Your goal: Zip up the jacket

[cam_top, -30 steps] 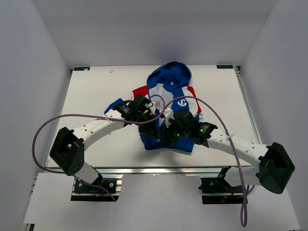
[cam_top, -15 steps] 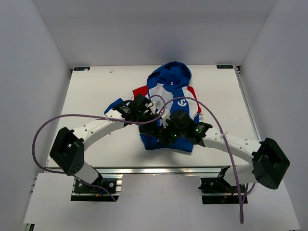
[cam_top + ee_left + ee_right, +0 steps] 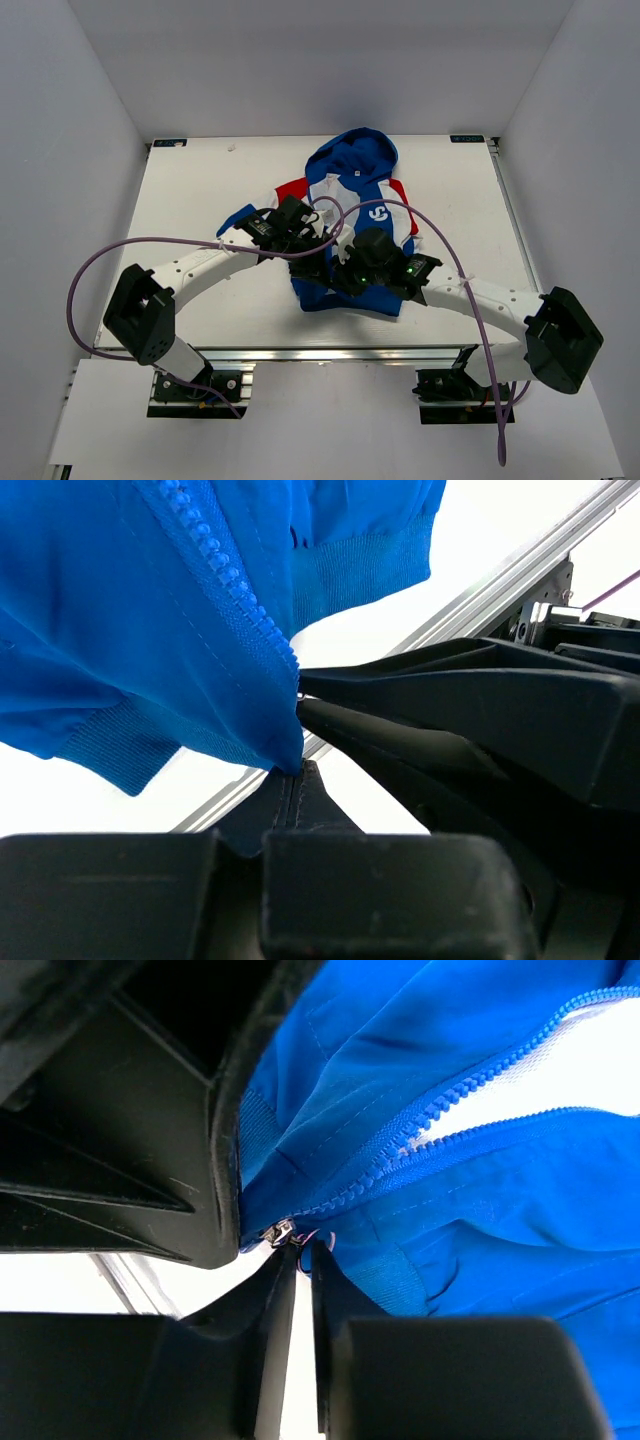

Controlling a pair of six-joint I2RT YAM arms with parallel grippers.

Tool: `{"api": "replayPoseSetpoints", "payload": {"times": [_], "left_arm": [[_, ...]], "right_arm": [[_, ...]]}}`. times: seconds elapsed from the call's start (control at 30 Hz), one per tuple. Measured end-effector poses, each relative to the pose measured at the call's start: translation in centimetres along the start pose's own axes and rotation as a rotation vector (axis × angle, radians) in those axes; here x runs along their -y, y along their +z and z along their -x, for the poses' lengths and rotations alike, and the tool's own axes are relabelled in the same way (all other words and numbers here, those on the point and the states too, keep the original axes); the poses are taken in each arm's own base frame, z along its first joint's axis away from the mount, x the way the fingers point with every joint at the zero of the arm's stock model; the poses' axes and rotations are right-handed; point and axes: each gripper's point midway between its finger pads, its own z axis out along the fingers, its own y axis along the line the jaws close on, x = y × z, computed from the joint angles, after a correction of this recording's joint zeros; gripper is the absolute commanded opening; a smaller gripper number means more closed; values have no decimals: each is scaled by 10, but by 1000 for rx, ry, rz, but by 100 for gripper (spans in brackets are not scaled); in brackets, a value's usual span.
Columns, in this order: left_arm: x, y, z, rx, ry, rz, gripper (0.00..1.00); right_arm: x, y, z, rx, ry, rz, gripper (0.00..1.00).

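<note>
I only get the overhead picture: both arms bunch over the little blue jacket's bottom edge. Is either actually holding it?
Observer: Yes. The left gripper has its jaws shut on the jacket, at its bottom corner by the zipper teeth.
Operator: And the other arm?
Observer: The right gripper sits at the small metal slider, jaws almost together; grip unclear.
Operator: Is it zipped at all?
Observer: Above the slider the teeth rows lie apart, white between.
</note>
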Motion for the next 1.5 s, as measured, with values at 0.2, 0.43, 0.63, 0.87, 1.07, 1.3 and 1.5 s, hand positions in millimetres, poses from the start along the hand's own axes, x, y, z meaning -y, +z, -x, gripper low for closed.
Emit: {"api": "replayPoseSetpoints", "payload": {"times": [0.2, 0.43, 0.63, 0.87, 1.07, 1.3, 1.5], "left_arm": [[0, 0, 0, 1, 1, 0, 0], [0, 0, 0, 1, 4, -3, 0], [1, 0, 0, -2, 4, -6, 0], [1, 0, -1, -4, 3, -5, 0], [0, 0, -1, -5, 2, -4, 0], [0, 0, -1, -3, 2, -2, 0], [-4, 1, 2, 10, 2, 21, 0]], "right_arm": [[2, 0, 0, 2, 4, -13, 10], [6, -1, 2, 8, 2, -35, 22], [3, 0, 2, 8, -3, -18, 26], [-4, 1, 3, 11, -12, 27, 26], [-6, 3, 3, 12, -24, 41, 14], [-4, 4, 3, 13, -10, 27, 0], [7, -6, 12, 50, 14, -64, 0]]}}
